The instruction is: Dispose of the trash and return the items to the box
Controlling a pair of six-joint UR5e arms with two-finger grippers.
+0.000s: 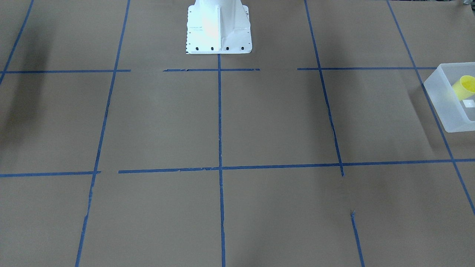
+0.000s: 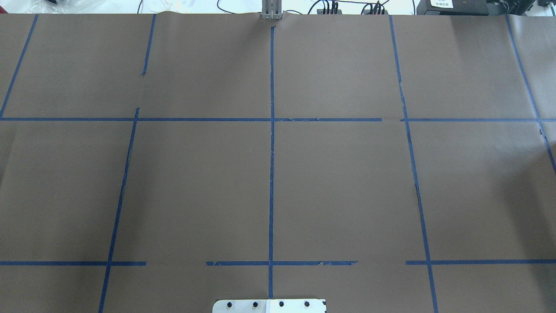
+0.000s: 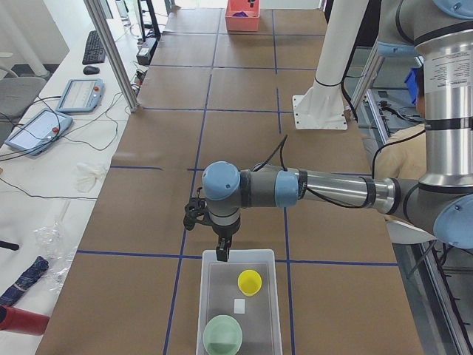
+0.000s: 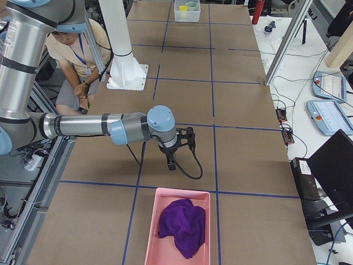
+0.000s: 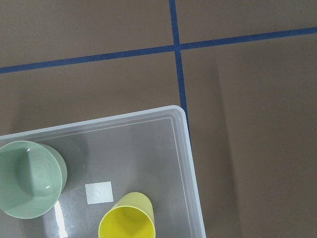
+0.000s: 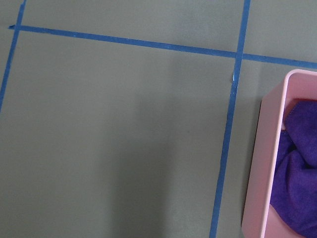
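Note:
The yellow cup (image 5: pixel 128 224) lies inside the frosted box (image 5: pixel 184 148), beside the box's white label (image 5: pixel 98 193). The cup (image 3: pixel 249 282) and box (image 3: pixel 273 310) also show in the exterior left view, and at the right edge of the front-facing view, cup (image 1: pixel 464 86) in box (image 1: pixel 443 107). My left gripper (image 3: pixel 221 254) hangs just above the box's far rim. My right gripper (image 4: pixel 171 164) hangs above the table just short of a pink bin (image 4: pixel 150 232). Both grippers show only in side views, so I cannot tell whether they are open or shut.
A pale green bowl (image 5: pixel 29 178) sits in the box beside the cup. The pink bin holds a crumpled purple cloth (image 4: pixel 182 225), also in the right wrist view (image 6: pixel 297 163). The robot's white base (image 1: pixel 219 27) stands at the table's edge. A person sits behind the base (image 4: pixel 77 61).

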